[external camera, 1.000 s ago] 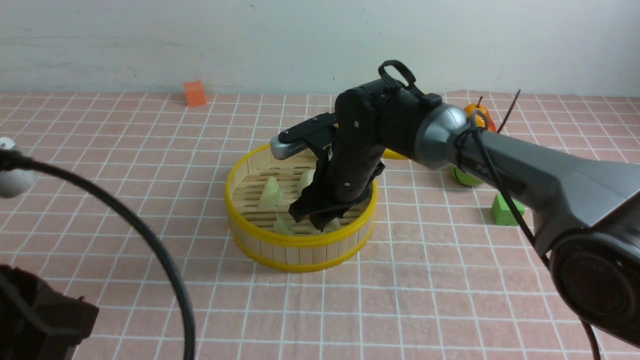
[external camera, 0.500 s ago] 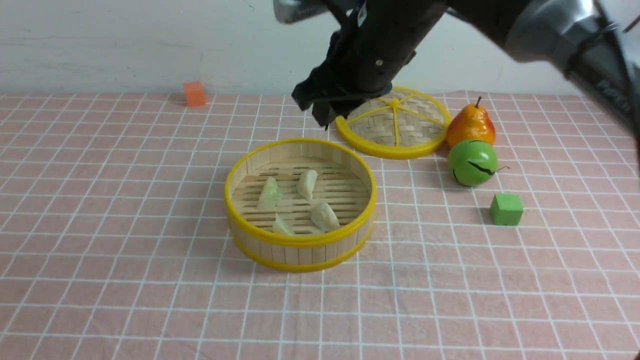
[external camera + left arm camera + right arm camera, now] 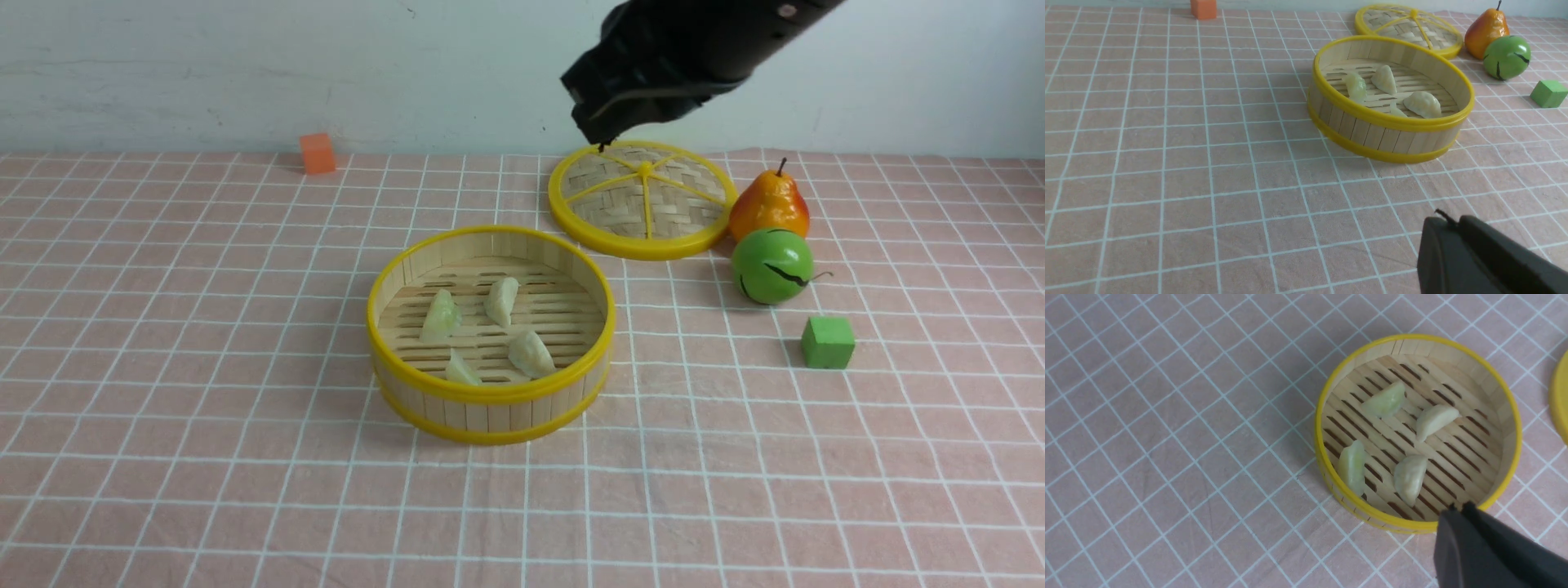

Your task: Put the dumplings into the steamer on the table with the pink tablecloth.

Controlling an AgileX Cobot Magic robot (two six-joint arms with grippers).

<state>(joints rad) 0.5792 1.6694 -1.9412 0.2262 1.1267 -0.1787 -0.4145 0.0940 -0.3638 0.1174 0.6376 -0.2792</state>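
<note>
Dumplings (image 3: pixel 1410 478) show whole only from right wrist.

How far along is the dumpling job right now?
Done: all four dumplings lie on the slatted floor of the steamer. In hand: nothing; the right gripper hangs shut and empty, high up. Left: no dumpling shows out on the pink tablecloth, so the job looks complete.
</note>
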